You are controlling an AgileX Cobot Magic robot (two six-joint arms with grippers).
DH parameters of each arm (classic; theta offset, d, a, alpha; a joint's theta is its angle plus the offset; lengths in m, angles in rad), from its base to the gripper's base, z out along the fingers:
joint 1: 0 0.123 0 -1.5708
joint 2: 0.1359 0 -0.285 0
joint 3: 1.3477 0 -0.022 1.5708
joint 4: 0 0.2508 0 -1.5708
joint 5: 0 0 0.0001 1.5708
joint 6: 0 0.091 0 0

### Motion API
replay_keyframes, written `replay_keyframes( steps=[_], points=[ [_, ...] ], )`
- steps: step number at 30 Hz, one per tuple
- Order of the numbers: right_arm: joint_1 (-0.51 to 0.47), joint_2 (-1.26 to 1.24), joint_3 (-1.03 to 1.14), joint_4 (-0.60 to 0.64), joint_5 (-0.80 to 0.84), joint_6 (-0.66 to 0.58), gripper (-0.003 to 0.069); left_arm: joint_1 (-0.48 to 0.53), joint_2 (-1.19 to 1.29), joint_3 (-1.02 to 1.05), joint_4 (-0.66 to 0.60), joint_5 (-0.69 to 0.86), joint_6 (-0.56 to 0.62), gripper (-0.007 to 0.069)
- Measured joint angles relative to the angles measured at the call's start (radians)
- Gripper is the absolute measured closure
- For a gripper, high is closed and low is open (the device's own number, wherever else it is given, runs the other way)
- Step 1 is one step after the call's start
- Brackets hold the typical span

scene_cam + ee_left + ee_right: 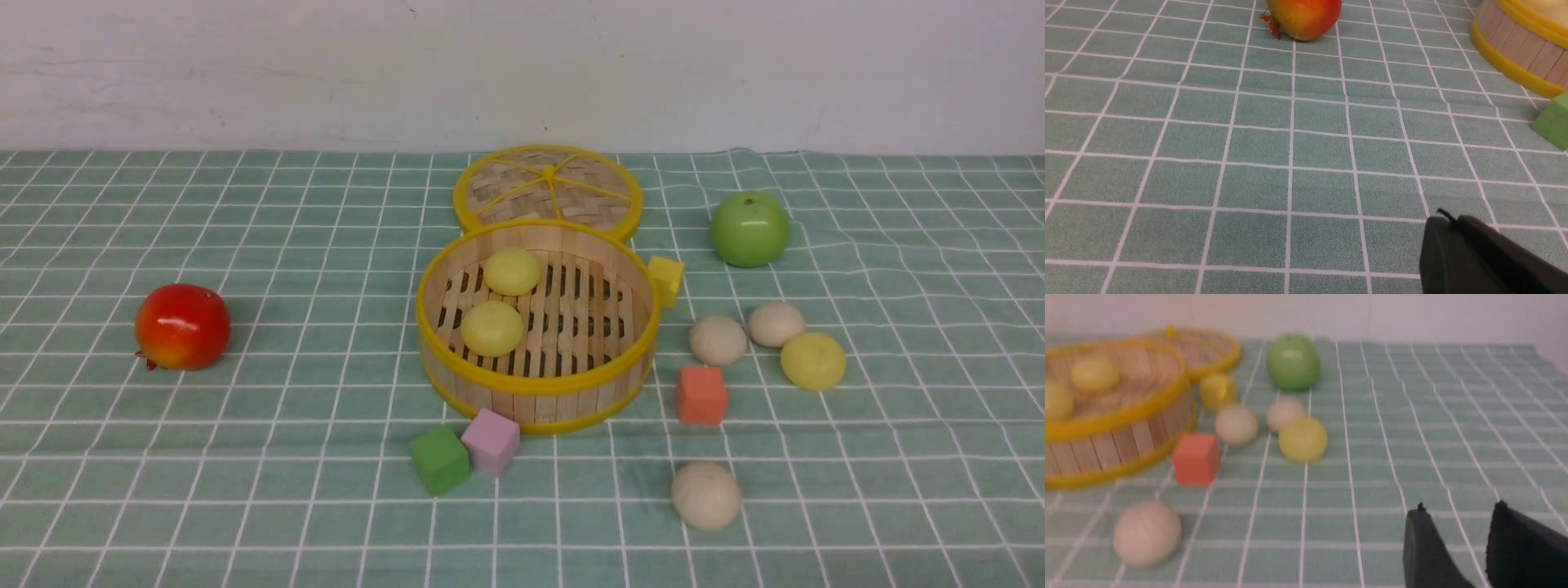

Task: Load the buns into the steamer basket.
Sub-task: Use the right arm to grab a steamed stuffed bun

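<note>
R jaws slightly apart, empty (over cloth [1372,457]); L jaws together, empty.

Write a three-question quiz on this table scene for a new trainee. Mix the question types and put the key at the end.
1. Multiple choice: how many buns lie inside the steamer basket?
A) one
B) two
C) four
2. True or false: the right gripper is open, with nothing between its fingers.
3. Fill in: the fruit on the robot's left of the basket is the ___ apple.

Key:
1. B
2. True
3. red, the red apple
</note>
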Motion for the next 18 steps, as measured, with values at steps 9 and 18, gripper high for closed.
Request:
replay_keyframes(
  steps=[9,18],
  points=[
    [0.000,0.000,0.000,-0.004,-0.347,0.073,0.0419,0.000,0.000,0.000,0.001,-0.001,0.000,0.0606],
    [0.000,0.035,-0.247,0.010,-0.266,0.201,0.0419,0.000,0.000,0.000,0.001,-0.001,0.000,0.0597]
  ],
)
